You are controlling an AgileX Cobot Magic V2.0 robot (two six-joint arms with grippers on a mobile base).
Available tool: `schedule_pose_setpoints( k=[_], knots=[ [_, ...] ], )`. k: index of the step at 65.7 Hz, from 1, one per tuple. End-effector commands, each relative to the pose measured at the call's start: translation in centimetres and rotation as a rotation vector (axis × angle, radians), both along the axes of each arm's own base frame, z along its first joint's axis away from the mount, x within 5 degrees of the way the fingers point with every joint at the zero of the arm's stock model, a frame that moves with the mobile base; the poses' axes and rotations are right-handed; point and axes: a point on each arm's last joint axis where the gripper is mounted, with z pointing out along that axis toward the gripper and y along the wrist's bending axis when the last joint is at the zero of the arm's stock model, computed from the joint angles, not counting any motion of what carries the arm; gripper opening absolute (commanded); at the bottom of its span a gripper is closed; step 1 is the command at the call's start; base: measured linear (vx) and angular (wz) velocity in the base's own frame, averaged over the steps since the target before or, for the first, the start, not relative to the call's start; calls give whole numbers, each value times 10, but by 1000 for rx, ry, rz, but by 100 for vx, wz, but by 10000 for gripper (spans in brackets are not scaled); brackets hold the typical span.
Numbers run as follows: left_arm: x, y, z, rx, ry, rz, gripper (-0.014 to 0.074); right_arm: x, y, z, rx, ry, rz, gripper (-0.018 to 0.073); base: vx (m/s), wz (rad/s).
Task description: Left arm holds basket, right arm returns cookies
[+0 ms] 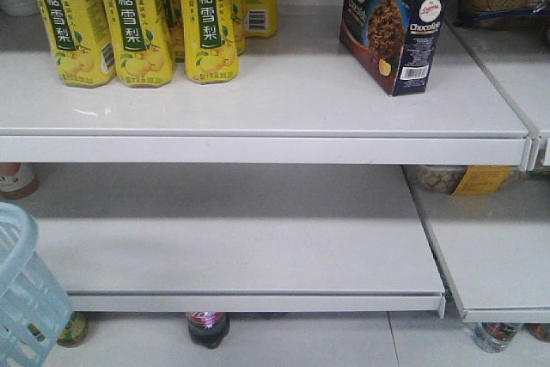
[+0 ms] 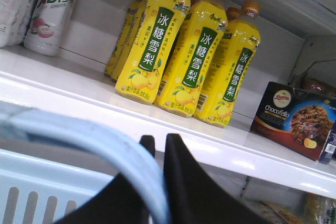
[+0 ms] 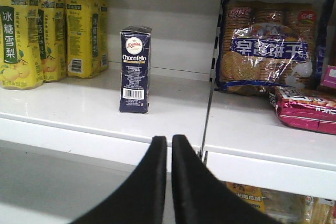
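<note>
The dark navy Chocofello cookie box (image 1: 391, 21) stands upright on the upper white shelf (image 1: 275, 109), right of the yellow drinks. It also shows in the left wrist view (image 2: 296, 121) and in the right wrist view (image 3: 135, 69). My left gripper (image 2: 156, 141) is shut on a thin handle (image 2: 126, 158) of the light blue basket (image 1: 26, 294), which hangs at the lower left. My right gripper (image 3: 169, 141) is shut and empty, below and in front of the shelf edge, well back from the box.
Yellow pear-drink bottles (image 1: 137, 19) stand at the shelf's left. Biscuit bags (image 3: 265, 48) and red packets (image 3: 307, 109) fill the neighbouring shelf section to the right. A lower shelf (image 1: 241, 255) sits beneath, with bottles (image 1: 208, 328) on another shelf below.
</note>
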Motion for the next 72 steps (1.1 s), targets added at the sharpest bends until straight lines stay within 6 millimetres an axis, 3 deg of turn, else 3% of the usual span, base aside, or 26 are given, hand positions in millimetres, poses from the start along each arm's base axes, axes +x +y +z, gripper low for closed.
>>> schedule_pose_setpoints(
  k=[1, 16, 48, 72],
  knots=[
    [-4, 0, 1, 0, -32, 6, 3, -1, 1, 13, 1, -79, 4, -11, 0, 0],
    [1, 1, -13, 8, 18, 15, 3, -1, 1, 13, 1, -80, 4, -11, 0, 0],
    [2, -3, -20, -18, 22, -32, 3, -1, 1, 13, 1, -80, 4, -11, 0, 0],
    [1, 2, -17, 167, -112, 67, 3, -1, 1, 13, 1, -80, 4, -11, 0, 0]
  ],
)
